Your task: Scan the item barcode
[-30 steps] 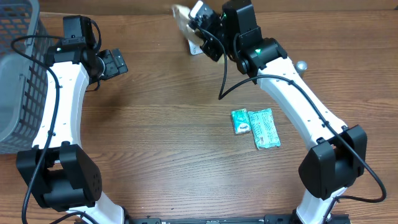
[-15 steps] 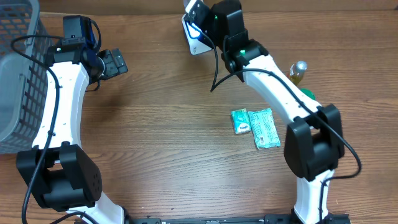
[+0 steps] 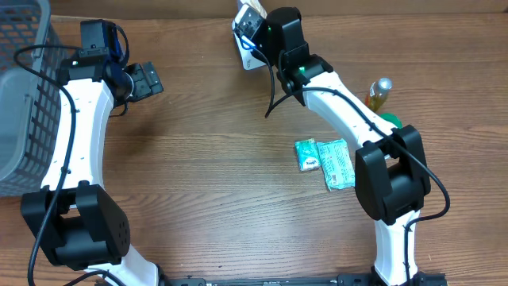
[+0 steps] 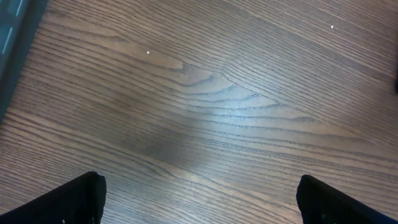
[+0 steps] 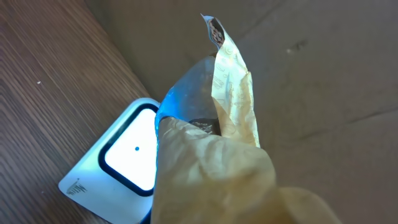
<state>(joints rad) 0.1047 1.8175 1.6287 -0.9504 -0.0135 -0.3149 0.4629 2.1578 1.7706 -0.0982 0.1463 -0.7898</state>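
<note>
The packet point(image 5: 211, 168) runs off the bottom edge of the right wrist view, hiding the right fingers and part of the scanner point(image 5: 118, 163). Of the left fingers point(image 4: 74, 198) only the tips show. Overhead, the basket point(image 3: 20, 103) is cut off at left, and the print on the green packs point(image 3: 325, 163) is too small to read.

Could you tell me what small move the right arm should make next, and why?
Probably turn the packet slightly over the scanner: the right fingers hold it crumpled at the edge of the lit window, and no barcode shows.
</note>
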